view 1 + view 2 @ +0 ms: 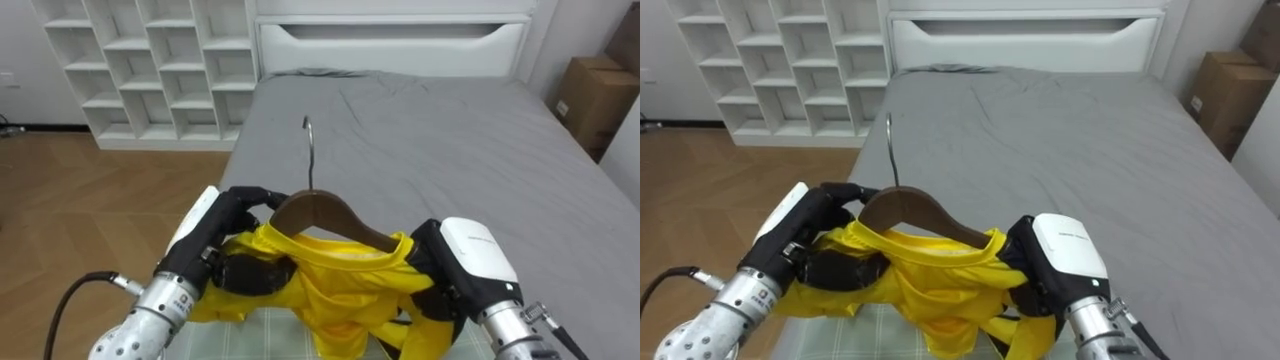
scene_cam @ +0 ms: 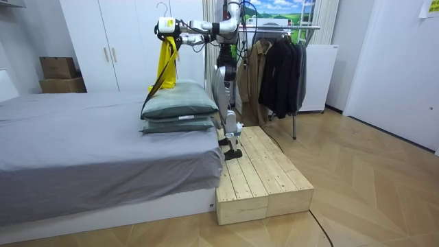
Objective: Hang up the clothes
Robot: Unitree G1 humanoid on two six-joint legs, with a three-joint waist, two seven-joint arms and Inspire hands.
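Note:
I hold a yellow garment on a brown wooden hanger over the bed; its metal hook stands upright. My left hand is curled round the hanger's left end and the cloth there. My right hand grips the garment's right shoulder. In the room view the garment hangs down from both hands, which are raised in front of my chest, and reaches the pillows.
I stand on a wooden platform beside the grey bed. A clothes rack with dark coats is behind me. Across the bed are a white headboard, a white shelf unit and a cardboard box.

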